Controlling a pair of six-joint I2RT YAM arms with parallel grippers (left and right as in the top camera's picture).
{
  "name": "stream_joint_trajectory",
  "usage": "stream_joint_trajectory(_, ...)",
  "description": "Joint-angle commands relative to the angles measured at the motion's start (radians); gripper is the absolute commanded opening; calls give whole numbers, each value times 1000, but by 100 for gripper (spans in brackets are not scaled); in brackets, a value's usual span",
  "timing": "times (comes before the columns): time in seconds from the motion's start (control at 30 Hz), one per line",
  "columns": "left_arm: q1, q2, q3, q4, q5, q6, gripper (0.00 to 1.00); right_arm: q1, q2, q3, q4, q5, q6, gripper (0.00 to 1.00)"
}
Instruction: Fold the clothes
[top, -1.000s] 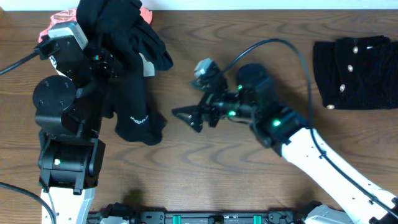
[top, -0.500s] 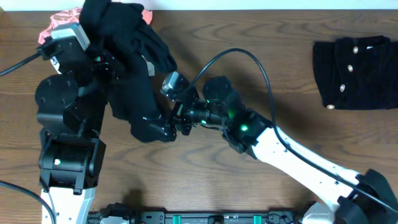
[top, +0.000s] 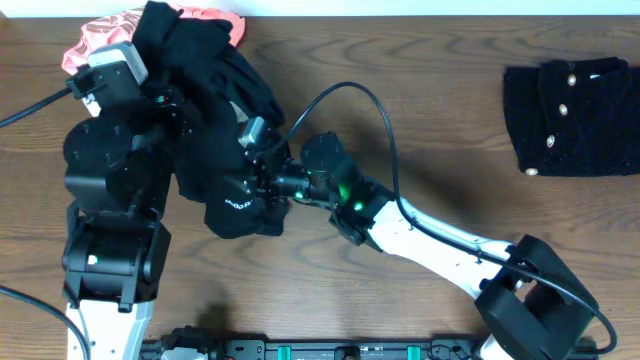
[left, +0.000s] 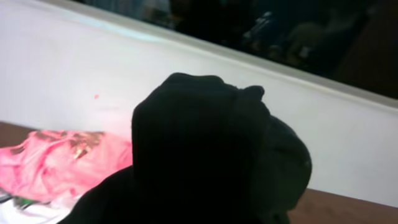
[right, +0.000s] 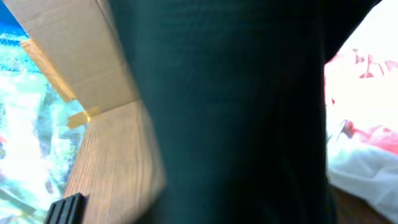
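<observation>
T-shirt (top: 215, 130) drapes lengthwise far-to-near — left gripper (top: 168, 100) seemingly clamps it; right gripper (top: 262, 185) — closure unclear.

Draped black fabric T-shirt (left: 205, 162) hides my left fingertips; my right wrist view is blurred, fingertips unseen.

Wooden table (top: 420, 50), cardboard panel (right: 68, 50) (tan)

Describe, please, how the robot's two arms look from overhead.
The left arm is bulky and black, with a white lower link and a pale grey camera block. The right arm is white between black joints, with green lights and a looping black cable.
</observation>
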Motion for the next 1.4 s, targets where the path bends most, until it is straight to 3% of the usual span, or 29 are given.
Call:
stream_joint_trajectory(0.0, 4, 21, 45, 2, -146, -4, 6, 3, 0, 10, -1, 31, 29, 3)
stream_joint_trajectory(0.2, 77, 143, 45, 64, -382, 10, 8, -28, 0, 10, -92, 40, -14, 1)
stream_joint_trajectory(0.23, 95, 172, 45, 86, -391, 10, 39, -36, -2, 10, -113, 43, -22, 1)
stream_joint_trajectory(0.27, 113, 199, 45, 102, -391, 10, 84, -46, -4, 10, -137, 50, -31, 1)
stream_joint_trajectory(0.3, 127, 220, 45, 108, -390, 10, 98, -53, -8, 10, -154, 56, -38, 1)
stream_joint_trajectory(0.6, 152, 261, 45, 50, -349, -3, 98, -173, -155, 10, -364, 65, -140, 1)
stream_joint_trajectory(0.93, 152, 218, 45, -8, -6, -2, 98, -241, -317, 10, -485, 66, -202, 1)
stream_joint_trajectory(1.37, 152, 218, 45, -275, 220, 6, 98, -255, -348, 160, -673, 66, -285, 1)
